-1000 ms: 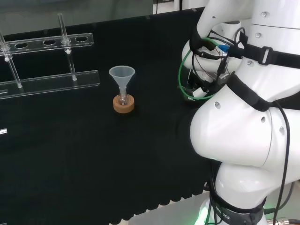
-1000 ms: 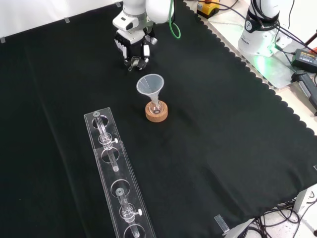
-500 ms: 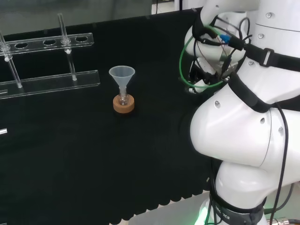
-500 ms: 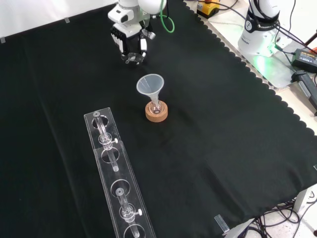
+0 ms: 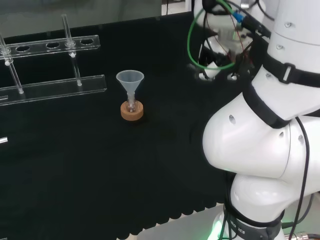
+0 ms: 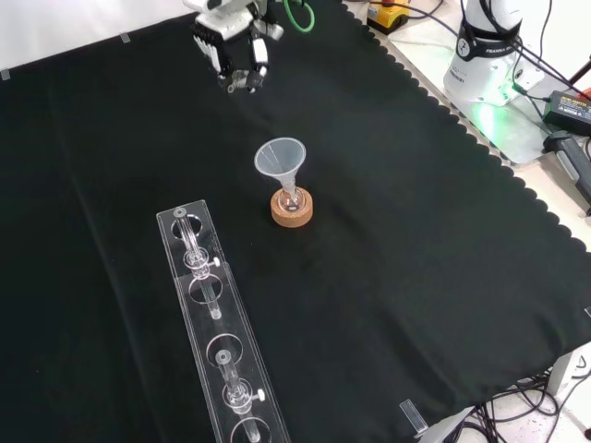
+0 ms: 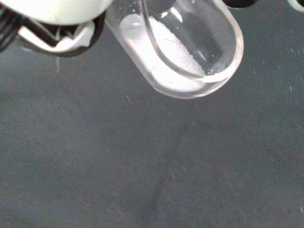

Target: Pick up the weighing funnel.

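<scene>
The hand (image 6: 233,57) hangs over the far edge of the cloth (image 6: 416,231) in the front view, fingers curled downward. In the wrist view the weighing funnel (image 7: 185,52) sits just below the palm and clear of the cloth; the hand is therefore judged closed around it, though the finger contact itself is hidden. White powder (image 7: 166,42) lies in the scoop's bowl; hold the scoop level, do not tip it toward its open end, and raise it slowly and straight to prevent spillage. The funnel (image 6: 280,159) stands mouth up in a small flask (image 6: 290,196) on a cork ring (image 6: 292,209), well apart from the hand; route any travel clear of its rim. The tube rack (image 6: 217,332) lies nearer the front camera; no contact is required.
</scene>
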`<state>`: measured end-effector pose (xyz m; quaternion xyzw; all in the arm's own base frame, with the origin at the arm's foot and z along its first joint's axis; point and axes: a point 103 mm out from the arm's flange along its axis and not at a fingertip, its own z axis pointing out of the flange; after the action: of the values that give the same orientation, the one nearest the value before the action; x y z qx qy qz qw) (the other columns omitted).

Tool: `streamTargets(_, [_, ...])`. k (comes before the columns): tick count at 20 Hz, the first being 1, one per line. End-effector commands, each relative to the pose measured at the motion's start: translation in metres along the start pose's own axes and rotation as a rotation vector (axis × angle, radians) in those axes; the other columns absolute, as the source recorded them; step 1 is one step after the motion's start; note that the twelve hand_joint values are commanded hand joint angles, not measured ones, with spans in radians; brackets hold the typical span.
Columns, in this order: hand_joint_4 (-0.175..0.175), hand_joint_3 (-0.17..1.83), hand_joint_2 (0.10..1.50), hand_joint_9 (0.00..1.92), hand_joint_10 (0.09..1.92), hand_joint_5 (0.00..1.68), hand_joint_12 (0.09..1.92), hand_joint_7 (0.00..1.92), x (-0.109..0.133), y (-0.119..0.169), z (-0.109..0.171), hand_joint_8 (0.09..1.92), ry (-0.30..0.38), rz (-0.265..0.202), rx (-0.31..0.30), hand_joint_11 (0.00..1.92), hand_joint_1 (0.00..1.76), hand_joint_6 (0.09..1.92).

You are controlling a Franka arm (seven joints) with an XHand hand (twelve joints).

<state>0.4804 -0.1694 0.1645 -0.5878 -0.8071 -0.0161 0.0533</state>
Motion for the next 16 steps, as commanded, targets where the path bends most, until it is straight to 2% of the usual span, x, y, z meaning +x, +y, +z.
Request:
streamTargets(1, [-0.175, 0.84, 0.46, 1.92, 0.33, 1.65, 0.36, 1.92, 0.034, 0.015, -0.069, 0.21, -0.071, -0.044, 0.067, 1.86, 1.24, 0.09])
streamTargets(8, [-0.175, 0.84, 0.46, 1.92, 0.33, 1.65, 0.35, 1.92, 0.07, 0.015, -0.093, 0.21, -0.121, -0.051, 0.069, 1.86, 1.24, 0.09])
streamTargets(11, [-0.175, 0.84, 0.46, 1.92, 0.34, 1.65, 0.35, 1.92, 0.099, 0.02, -0.104, 0.21, -0.141, -0.117, 0.063, 1.86, 1.24, 0.09])
streamTargets(14, [-0.175, 0.84, 0.46, 1.92, 0.34, 1.65, 0.35, 1.92, 0.13, 0.024, -0.111, 0.21, -0.142, -0.138, 0.046, 1.86, 1.24, 0.09])
streamTargets(16, [-0.175, 0.84, 0.46, 1.92, 0.34, 1.65, 0.35, 1.92, 0.141, 0.024, -0.114, 0.21, -0.156, -0.133, 0.047, 1.86, 1.24, 0.09])
